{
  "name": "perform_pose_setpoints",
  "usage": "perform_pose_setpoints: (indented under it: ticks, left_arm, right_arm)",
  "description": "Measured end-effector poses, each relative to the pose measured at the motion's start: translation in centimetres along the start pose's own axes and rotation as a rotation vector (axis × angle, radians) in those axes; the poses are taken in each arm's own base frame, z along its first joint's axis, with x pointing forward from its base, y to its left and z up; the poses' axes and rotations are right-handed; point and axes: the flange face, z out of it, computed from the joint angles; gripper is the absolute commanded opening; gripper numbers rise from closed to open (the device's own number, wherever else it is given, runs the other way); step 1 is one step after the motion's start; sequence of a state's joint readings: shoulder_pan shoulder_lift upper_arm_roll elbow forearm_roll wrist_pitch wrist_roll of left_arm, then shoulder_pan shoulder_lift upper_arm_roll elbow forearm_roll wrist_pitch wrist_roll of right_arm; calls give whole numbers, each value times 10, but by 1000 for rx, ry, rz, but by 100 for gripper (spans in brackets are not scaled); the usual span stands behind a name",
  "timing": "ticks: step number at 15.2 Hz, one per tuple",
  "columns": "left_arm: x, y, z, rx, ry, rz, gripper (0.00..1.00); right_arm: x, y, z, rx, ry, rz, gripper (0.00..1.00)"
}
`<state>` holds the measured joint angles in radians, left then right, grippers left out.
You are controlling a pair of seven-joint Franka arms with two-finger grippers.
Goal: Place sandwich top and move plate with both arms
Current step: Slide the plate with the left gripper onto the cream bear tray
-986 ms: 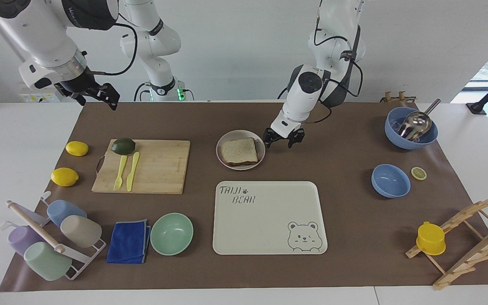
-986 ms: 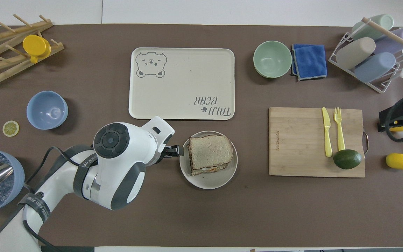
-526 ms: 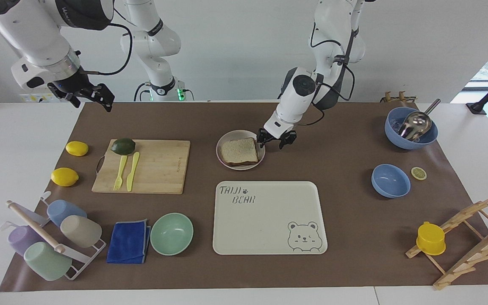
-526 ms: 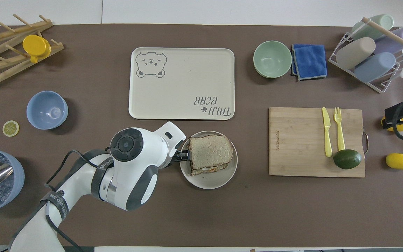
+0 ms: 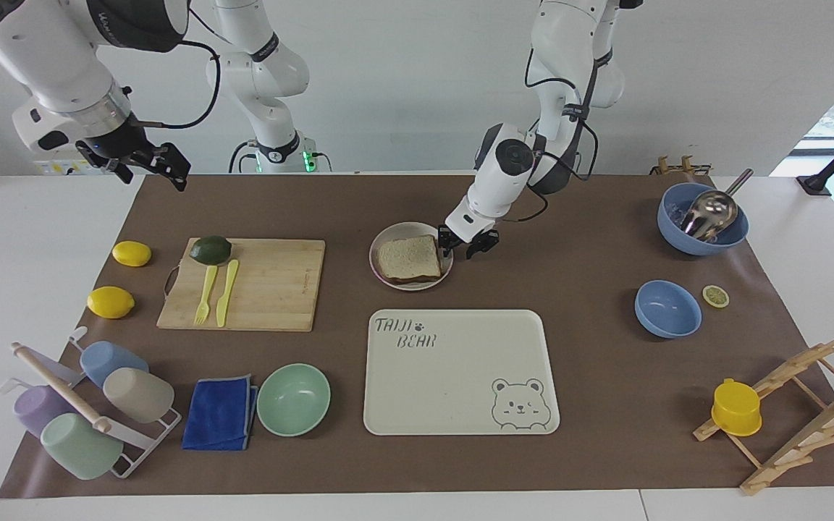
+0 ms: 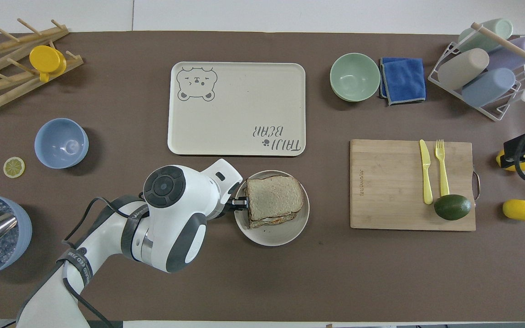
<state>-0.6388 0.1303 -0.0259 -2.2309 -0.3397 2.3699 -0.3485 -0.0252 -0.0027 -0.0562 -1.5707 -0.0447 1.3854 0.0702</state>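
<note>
While astride plate [image 5: 386, 278] rim, left gripper [image 5: 460, 249] half-open.

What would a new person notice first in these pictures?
First, the left claw at the rim of the plate in the table's middle, with the sandwich top lying on the stack there. Next, the bear-print tray, farther from the robots. The right claw waits high near two lemons.

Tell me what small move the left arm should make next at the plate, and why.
Probably finish closing the left gripper on the rim of the plate. It sits low at the plate's edge on the left arm's side, and the sandwich top already lies on the stack. The right gripper waits high near its own table end.
</note>
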Motion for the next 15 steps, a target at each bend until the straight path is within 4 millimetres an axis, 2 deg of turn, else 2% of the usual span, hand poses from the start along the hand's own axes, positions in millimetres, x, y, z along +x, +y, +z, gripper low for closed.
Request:
perform_pose_setpoints:
  ticks: [2,4,7,8,12,15]
  left_arm:
    - [-2,4,5,-2,-2,4,41]
    - [-3,6,10,-2,-1,8,31]
    - [-2,6,13,-1,-1,7,2]
    - [-2,6,13,-1,0,8,0]
    - [-1,7,9,-21,2,16,0]
    - [-1,6,9,-24,0,17,0]
  right_arm:
    - [0,-1,-1,9,1,-2,100]
    - [-2,-3,-4,22,7,-4,100]
    - [-2,-2,-9,26,28,-4,100]
    - [0,-2,-10,27,38,-4,100]
    - [1,10,-10,29,47,-56,100]
    - [1,11,-10,29,47,-60,100]
